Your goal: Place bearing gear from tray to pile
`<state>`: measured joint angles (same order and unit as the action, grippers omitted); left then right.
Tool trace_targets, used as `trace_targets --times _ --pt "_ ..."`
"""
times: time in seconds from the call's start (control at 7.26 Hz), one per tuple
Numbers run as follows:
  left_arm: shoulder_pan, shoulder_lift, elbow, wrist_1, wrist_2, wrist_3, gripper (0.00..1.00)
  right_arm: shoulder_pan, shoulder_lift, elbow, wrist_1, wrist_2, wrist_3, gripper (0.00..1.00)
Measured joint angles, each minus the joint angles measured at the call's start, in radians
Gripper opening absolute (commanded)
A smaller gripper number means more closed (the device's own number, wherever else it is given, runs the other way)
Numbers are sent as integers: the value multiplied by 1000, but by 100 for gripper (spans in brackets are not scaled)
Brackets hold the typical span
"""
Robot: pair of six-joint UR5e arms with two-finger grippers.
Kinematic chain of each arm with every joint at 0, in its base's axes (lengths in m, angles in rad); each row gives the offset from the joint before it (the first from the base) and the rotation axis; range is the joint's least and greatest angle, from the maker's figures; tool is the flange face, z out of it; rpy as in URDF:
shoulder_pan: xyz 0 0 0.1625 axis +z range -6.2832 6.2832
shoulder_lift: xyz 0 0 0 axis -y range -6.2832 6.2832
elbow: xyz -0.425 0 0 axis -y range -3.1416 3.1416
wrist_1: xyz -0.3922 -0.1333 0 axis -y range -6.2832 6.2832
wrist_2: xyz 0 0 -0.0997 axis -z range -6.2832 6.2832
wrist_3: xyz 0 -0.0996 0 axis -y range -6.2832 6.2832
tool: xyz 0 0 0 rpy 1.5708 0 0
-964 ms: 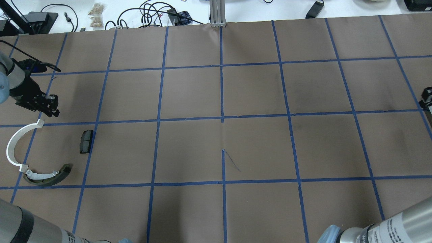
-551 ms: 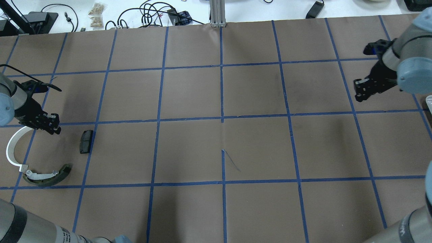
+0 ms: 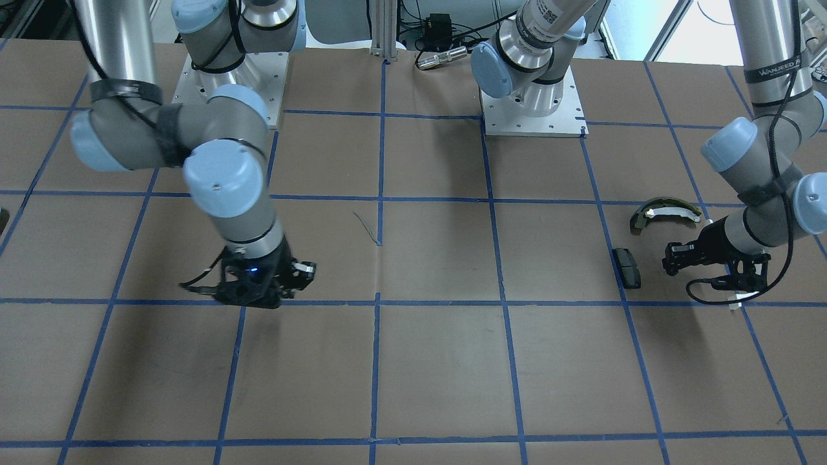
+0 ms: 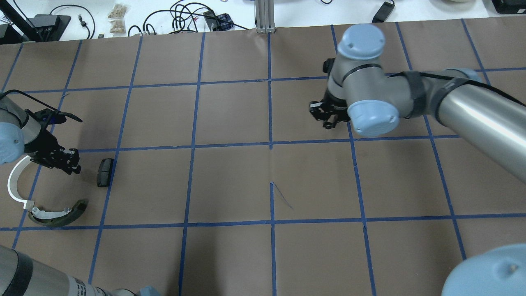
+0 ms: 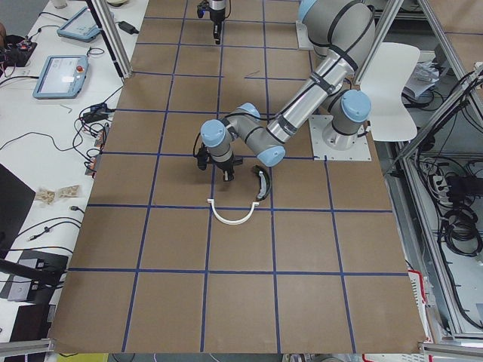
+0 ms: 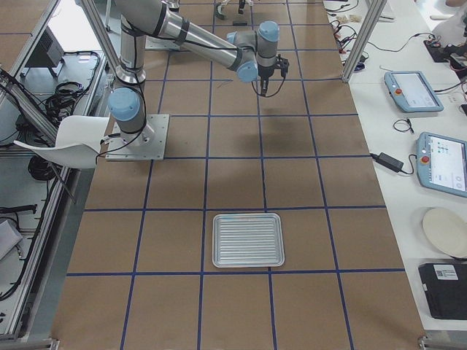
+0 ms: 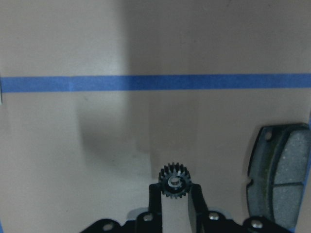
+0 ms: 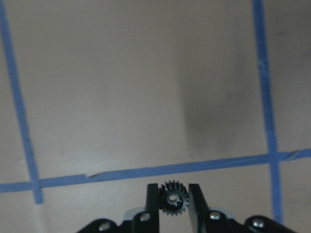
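Observation:
My left gripper is shut on a small black bearing gear and holds it above the paper. It hovers over bare paper, between the white curved arc and the black pad, which also shows in the left wrist view. The olive-and-white shoe lies nearer the robot. My right gripper is shut on another black gear over the middle-right of the table. The tray lies at the table's right end and looks empty.
Brown paper with a blue tape grid covers the table. Cables and small items lie past the far edge. The right arm's forearm reaches across the right half. Tablets and a plate sit on a side bench.
My right arm swept in from the right edge to the table's middle-right. My left gripper moved toward the robot and a little right, over bare paper beside the pad.

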<state>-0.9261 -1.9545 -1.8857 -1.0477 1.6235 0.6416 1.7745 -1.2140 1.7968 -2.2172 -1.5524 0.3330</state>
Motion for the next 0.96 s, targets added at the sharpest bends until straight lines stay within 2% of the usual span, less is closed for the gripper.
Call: trace_targets --times 0.28,0.41,0.55,0.69,0.83,0.96 --pt "-1 15 14 -12 2 1 100 197 26 1 -48 0 248 0" --pt "-7 21 34 -22 8 1 100 261 44 2 -69 0 327 0" --pt "-26 21 66 -46 18 0 100 294 55 4 -86 0 365 20" --pt "-59 22 105 -79 23 -2 100 306 61 3 -96 -2 373 83" --pt "-109 27 149 -117 25 -6 100 308 63 2 -106 -7 369 100" --pt "-166 31 185 -153 26 -19 100 307 65 4 -115 -10 362 100"
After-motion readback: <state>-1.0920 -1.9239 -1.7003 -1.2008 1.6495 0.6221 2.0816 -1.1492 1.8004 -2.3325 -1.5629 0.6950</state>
